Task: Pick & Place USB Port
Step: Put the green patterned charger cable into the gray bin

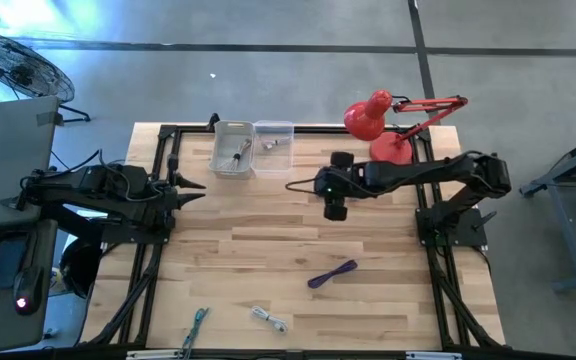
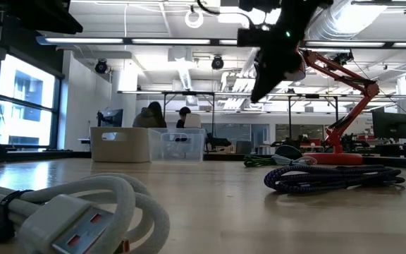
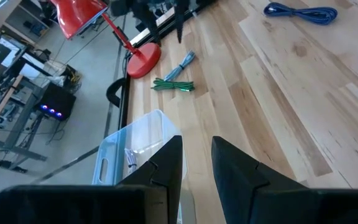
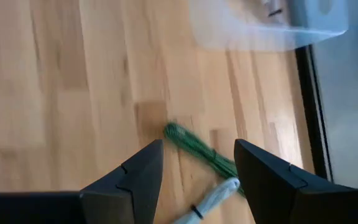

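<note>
Right gripper [image 1: 328, 186] hovered mid-tabletop [image 1: 268, 250], fingers about half open, empty. Left gripper [image 1: 196, 187] waited at left edge, fingers narrowly parted, nothing held.

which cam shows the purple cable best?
Low view: purple cable is close, unblocked, braid visible. High view shows it small on the table. Left wrist view catches it far off; right wrist view misses it.
</note>
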You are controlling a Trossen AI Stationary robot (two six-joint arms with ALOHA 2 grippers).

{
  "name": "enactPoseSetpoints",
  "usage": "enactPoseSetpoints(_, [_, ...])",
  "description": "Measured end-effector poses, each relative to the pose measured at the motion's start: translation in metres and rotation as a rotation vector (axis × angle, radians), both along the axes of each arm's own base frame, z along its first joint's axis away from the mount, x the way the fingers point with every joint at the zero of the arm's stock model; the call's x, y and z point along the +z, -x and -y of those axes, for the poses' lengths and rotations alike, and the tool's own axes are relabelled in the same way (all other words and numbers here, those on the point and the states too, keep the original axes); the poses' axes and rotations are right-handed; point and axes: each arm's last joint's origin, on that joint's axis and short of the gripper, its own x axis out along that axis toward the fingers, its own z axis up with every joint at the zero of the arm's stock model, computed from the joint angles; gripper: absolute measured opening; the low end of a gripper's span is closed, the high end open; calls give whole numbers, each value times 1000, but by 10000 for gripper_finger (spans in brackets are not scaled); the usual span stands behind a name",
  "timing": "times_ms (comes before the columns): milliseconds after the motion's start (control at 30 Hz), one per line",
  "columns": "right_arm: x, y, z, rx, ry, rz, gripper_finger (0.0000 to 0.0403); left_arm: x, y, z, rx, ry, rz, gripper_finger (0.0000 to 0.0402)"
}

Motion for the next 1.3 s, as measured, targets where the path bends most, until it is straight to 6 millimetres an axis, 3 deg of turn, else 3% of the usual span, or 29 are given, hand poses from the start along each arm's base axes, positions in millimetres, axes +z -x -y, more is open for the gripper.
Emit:
enactPoseSetpoints(467, [-32, 11, 17, 165, 10, -90, 190, 1, -1, -2, 83, -44, 7, 83])
enactPoseSetpoints(933, [-33, 17, 46, 214, -41, -96, 190, -5, -18, 0, 88, -56, -81, 83])
enactPoseSetpoints(1133, [-35, 17, 51, 213, -54, -94, 190, -9, -29, 1, 98, -68, -122, 83])
enactPoseSetpoints(1300, [-48, 11, 52, 225, -76, -114, 190, -7, -36, 1, 129, -86, -95, 83])
